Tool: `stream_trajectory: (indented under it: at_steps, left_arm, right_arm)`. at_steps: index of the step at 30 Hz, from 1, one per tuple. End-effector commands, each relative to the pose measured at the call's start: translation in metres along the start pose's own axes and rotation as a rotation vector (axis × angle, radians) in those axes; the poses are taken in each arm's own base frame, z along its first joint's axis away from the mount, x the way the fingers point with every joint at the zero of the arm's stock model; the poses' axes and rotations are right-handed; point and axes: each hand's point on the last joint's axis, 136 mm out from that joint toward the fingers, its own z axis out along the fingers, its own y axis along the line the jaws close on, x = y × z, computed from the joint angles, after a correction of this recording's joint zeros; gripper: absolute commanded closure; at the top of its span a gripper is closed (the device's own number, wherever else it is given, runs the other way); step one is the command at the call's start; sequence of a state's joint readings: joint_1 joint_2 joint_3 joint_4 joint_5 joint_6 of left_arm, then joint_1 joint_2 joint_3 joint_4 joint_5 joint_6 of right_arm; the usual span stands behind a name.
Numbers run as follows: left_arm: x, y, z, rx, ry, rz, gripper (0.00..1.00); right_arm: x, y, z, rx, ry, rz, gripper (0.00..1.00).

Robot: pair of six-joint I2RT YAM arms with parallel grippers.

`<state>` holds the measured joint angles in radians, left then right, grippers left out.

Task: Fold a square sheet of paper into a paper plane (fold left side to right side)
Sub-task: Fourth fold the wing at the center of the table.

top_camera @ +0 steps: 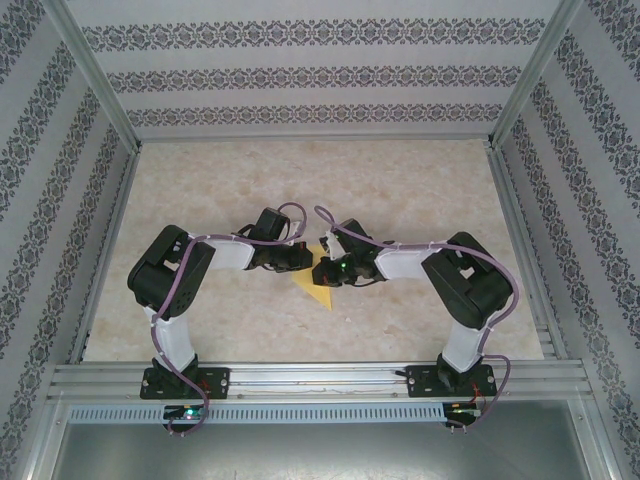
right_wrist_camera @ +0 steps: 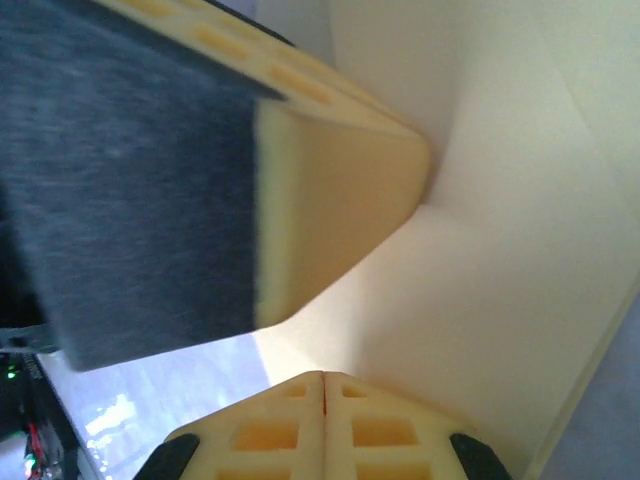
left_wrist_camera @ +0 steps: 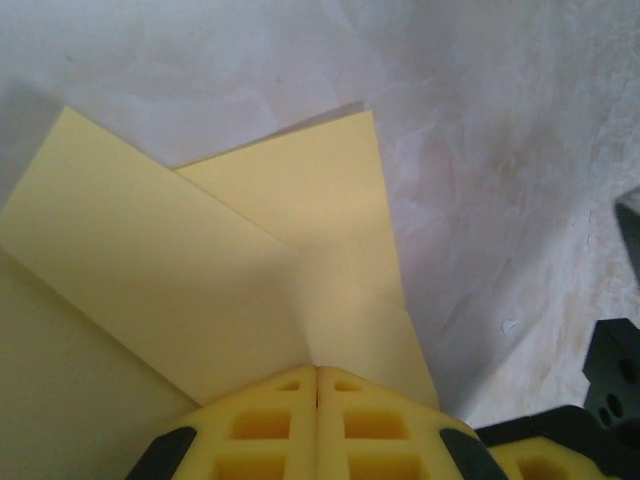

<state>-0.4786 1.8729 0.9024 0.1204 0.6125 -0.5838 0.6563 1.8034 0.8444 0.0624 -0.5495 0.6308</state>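
Patterned wallpaper walls [top_camera: 300, 75] close in a pale marbled table [top_camera: 400, 190], seen from above. Both my arms bend inward and meet at the middle of that frame. There the yellow sheet of paper [top_camera: 318, 290] lies on the table, a pointed corner poking out toward the bottom edge from under my wrists.

My left pincer [left_wrist_camera: 318, 378] sits at the bottom centre of its wrist view. Its two yellow fingers are clenched flush against each other, tips on the sheet where two folded flaps overlap. One flap runs to the upper left, the other toward the top centre. Whether any paper is nipped between the fingers I cannot tell.

My right pincer [right_wrist_camera: 323, 382] is likewise clenched at the bottom centre of its own view, with paper rising across the right half of the frame. A finger [right_wrist_camera: 330, 200] of the left pincer, yellow with a dark grey face, crosses the upper left there, its tip against the sheet.
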Motion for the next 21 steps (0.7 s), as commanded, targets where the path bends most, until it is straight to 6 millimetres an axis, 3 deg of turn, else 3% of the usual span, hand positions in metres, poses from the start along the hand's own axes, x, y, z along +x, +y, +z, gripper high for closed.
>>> stream_trajectory:
  at_steps: [1, 8, 21]
  left_arm:
    - [0.019, 0.032, 0.004, -0.122, 0.036, -0.059, 1.0]
    - [0.02, 0.04, 0.004, -0.162, 0.035, -0.081, 1.0]
    - [0.024, 0.054, 0.006, -0.209, 0.035, -0.113, 1.0]
  right_arm:
    - [-0.004, -0.009, 0.004, 0.044, -0.004, 0.0, 1.0]
    - [0.015, -0.02, 0.003, 0.087, 0.039, 0.018, 1.0]
    - [0.044, -0.018, -0.004, 0.1, 0.092, 0.013, 1.0]
